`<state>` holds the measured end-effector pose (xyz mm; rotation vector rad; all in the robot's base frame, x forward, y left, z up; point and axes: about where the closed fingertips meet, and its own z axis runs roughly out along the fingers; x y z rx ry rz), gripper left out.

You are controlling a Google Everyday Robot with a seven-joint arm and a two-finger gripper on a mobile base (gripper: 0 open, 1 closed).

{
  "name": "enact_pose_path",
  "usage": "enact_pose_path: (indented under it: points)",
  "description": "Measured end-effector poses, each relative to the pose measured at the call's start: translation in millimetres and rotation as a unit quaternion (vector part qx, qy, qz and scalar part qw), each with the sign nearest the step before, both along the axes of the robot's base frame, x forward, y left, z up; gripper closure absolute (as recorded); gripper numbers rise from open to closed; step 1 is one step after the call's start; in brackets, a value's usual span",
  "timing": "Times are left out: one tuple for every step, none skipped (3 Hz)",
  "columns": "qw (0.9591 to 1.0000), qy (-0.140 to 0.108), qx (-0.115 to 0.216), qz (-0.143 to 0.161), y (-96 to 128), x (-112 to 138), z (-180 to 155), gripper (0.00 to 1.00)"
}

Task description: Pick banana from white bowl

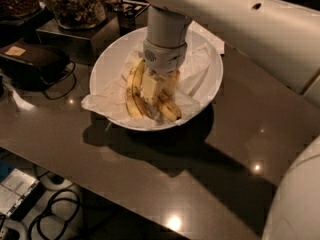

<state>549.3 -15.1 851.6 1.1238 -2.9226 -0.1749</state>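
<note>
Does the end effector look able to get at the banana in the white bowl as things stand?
Likely yes. The end effector sits down inside the white bowl, right against the banana, with nothing between them. The speckled banana lying close on its other side could get caught too.
</note>
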Motion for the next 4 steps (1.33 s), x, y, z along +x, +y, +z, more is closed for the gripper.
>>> enact_pose_path:
  points:
    - [1.0, 0.002, -0.001, 0.006, 2.7, -1.4, 1.4, 1.0]
    - [0.9999, 0.005, 0.004, 0.016, 4.4, -2.6, 6.3, 1.0]
    - [0.9991, -0.021, 0.021, 0.03, -3.8, -3.3, 41.7, 1.0]
    - [0.9986, -0.032, 0.029, 0.032, 1.0, -0.1, 44.1, 1.0]
